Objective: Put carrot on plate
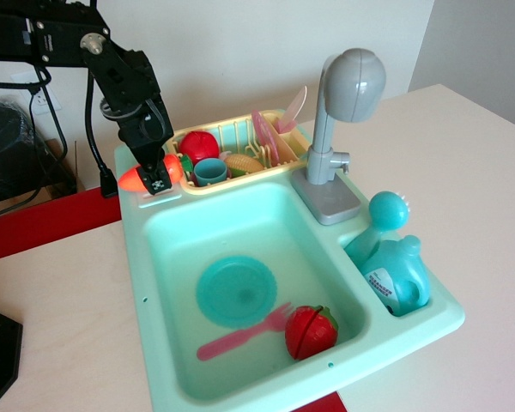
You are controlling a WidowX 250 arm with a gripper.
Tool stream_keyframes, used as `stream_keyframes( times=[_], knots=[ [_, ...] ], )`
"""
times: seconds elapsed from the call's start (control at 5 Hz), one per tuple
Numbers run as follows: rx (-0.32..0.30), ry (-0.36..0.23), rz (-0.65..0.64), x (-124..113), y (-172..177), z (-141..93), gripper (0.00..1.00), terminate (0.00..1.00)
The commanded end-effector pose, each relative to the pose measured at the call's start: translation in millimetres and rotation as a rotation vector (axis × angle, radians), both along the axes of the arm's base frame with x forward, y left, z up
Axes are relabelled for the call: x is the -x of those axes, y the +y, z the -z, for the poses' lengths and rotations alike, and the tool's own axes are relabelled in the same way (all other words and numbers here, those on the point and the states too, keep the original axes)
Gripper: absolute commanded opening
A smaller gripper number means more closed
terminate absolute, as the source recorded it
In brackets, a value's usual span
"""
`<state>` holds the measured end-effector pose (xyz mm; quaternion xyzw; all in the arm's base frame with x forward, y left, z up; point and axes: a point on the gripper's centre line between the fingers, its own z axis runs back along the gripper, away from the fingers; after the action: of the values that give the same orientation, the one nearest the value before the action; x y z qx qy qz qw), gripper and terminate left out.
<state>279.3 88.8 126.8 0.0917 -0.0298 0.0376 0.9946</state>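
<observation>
Sink fills the frame centre; faucet is seen at upper right, rack at upper centre, bottle at right. Plate lies flat on the basin floor, lower centre, with a pink fork and red toy just beside it at lower right. Gripper at upper left is open around the carrot, which rests on the sink's back-left corner, well apart from the plate.

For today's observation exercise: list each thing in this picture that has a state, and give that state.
gripper: open around the carrot
carrot: lying sideways on the sink's back left corner
plate: flat in the sink basin, empty
pink fork: lying beside the plate
strawberry: resting in the basin
</observation>
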Motion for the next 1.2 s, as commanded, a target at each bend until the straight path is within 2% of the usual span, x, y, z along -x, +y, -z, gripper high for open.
stream_keyframes(
  times=[0.0,0.2,0.6,0.8,1.0],
  knots=[
    [-0.014,-0.022,-0.015,-1.9,3.4,-0.2,1.00,0.00],
    [-0.029,-0.056,-0.015,1.0,2.2,-1.1,0.00,0.00],
    [-0.061,-0.132,0.010,2.2,-6.6,-13.8,0.00,0.00],
    [-0.059,-0.211,0.069,-8.2,-27.7,-36.2,0.00,0.00],
    [-0.047,-0.254,0.117,-18.1,-47.9,-49.1,0.00,0.00]
  ],
)
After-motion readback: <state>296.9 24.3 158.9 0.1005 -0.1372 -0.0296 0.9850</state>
